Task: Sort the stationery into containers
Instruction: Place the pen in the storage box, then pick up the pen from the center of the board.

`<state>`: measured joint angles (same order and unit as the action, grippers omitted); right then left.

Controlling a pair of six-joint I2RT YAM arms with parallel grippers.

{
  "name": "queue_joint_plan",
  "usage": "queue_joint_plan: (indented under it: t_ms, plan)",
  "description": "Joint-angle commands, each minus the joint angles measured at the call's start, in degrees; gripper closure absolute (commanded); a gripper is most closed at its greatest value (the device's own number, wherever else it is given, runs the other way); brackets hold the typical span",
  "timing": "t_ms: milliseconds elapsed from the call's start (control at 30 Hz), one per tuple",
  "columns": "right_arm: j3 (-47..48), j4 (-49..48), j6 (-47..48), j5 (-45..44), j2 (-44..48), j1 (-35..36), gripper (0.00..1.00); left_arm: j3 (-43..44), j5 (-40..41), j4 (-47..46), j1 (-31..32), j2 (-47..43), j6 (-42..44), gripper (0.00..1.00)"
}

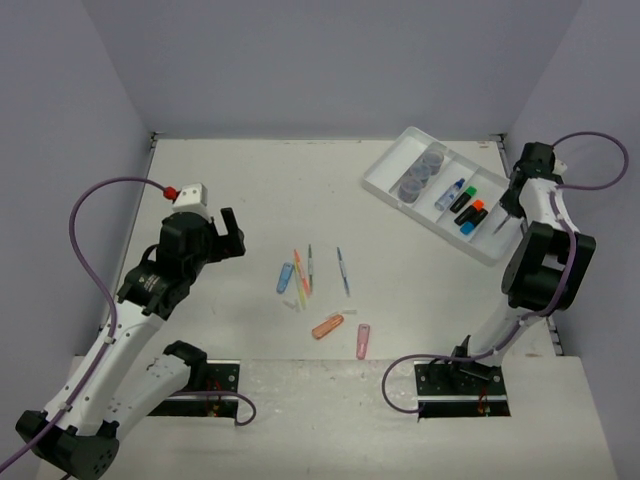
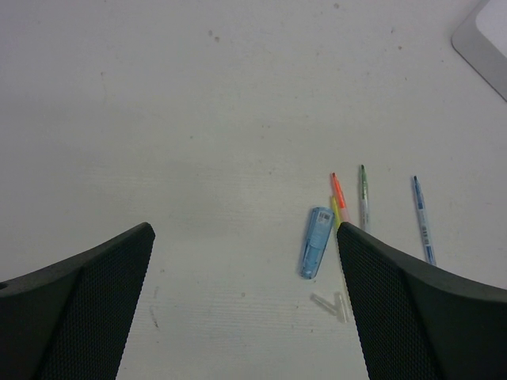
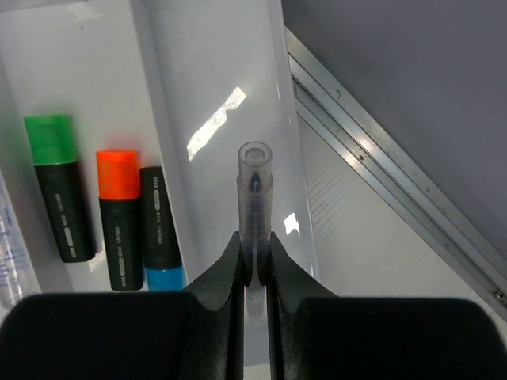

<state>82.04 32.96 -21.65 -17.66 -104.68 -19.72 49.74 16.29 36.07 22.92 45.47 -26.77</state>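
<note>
The tray (image 1: 385,180) at two o'clock, partly filled.
Three pots (image 1: 420,172) share one compartment, green, orange and blue highlighters (image 1: 470,214) another; the right hand (image 3: 253,253), clenched on a clear pen (image 3: 255,190), hangs over the outermost one. The left hand (image 2: 244,233), at nine o'clock, is released.

Tray (image 1: 487,182) at the far right of the table (image 1: 250,180), pots (image 1: 422,170) in its leftmost compartment, highlighters (image 1: 468,210) further right; thin pens (image 1: 310,270) mid-table, capsule pieces (image 1: 327,326) nearer me; my right gripper (image 3: 255,261) pinches a pen (image 3: 255,190) above the compartment beside the highlighters.
</note>
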Motion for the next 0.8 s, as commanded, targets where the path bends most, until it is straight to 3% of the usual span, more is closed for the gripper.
queue_joint_plan:
  t_ms: [0,200,267,333,400,467,667,767]
  plan:
    - [3.16,0.94,2.13,-1.26,-4.59,-1.06,0.94,-0.52,-1.7,-2.12,0.02,-0.34,1.22,0.0]
    - [4.19,0.46,2.46,2.25,-8.32,-1.55,0.86,-0.64,-1.74,-2.01,0.35,0.43,1.51,0.0]
    - [4.38,0.55,2.28,2.3,-8.65,-1.55,0.76,-0.59,-1.87,-1.89,0.49,0.82,1.58,0.0]
    - [4.96,1.18,2.01,2.06,-8.7,-1.55,0.6,-0.52,-2.35,-1.89,0.68,1.19,1.77,0.0]
    - [5.27,1.44,1.84,2.92,-8.06,-1.55,0.54,-0.43,-2.84,-1.89,0.76,1.44,1.97,0.0]
    - [6.37,2.54,1.14,4.24,-6.6,-1.55,0.4,-0.43,-3.27,-1.89,0.81,1.55,2.24,0.0]
    - [2.9,1.16,-1.68,10.29,1.9,1.71,0.38,0.05,-2.14,-1.3,0.81,1.72,2.15,0.0]
    - [0.85,0.15,-2.07,10.06,8.46,11.01,0.39,0.26,-0.43,-1.09,0.71,1.6,1.78,0.0]
